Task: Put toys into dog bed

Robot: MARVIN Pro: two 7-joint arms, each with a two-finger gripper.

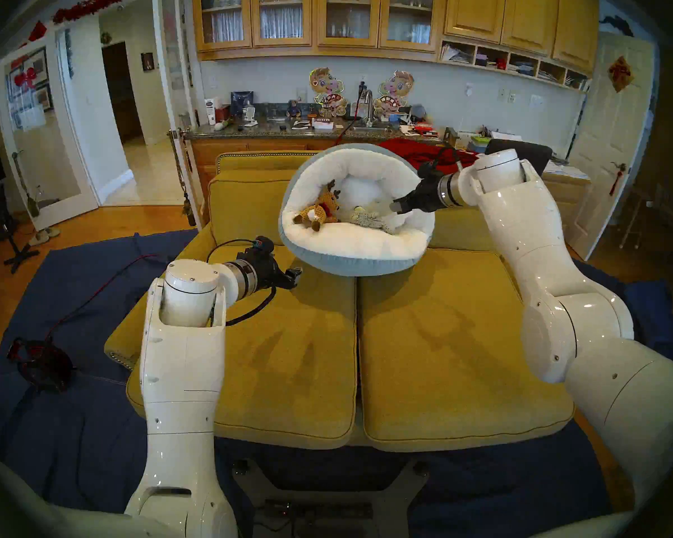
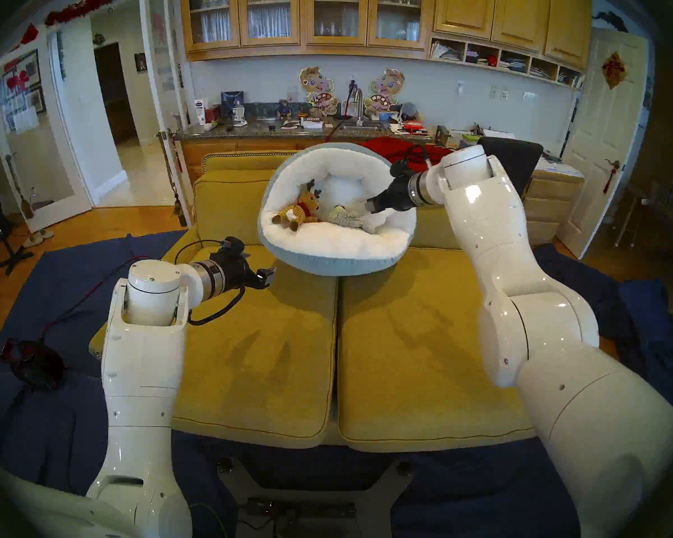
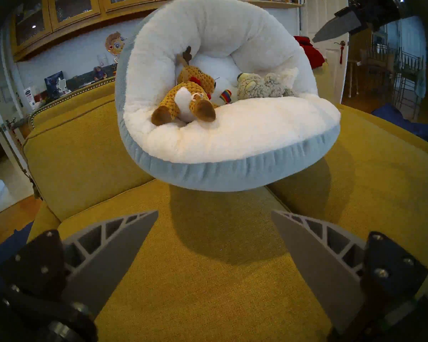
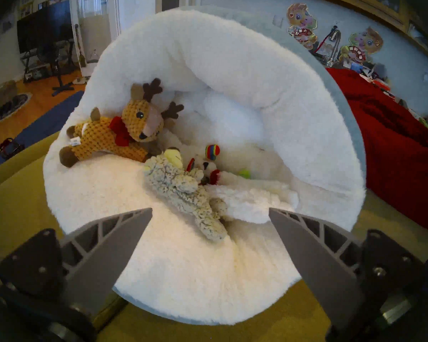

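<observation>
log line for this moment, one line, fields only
left gripper: open, empty | right gripper: open, empty, over round white-fleece dog bed | brown knitted reindeer, shaggy grey-beige plush: in bed

Dog bed [image 1: 350, 257] on sofa [image 1: 443, 351], propped against backrest; reindeer [image 1: 319, 211] inside, left of floppy animal [image 1: 368, 218].

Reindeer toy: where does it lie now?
The reindeer lies inside the dog bed, on its left side in the right wrist view, beside the shaggy grey toy.
</observation>
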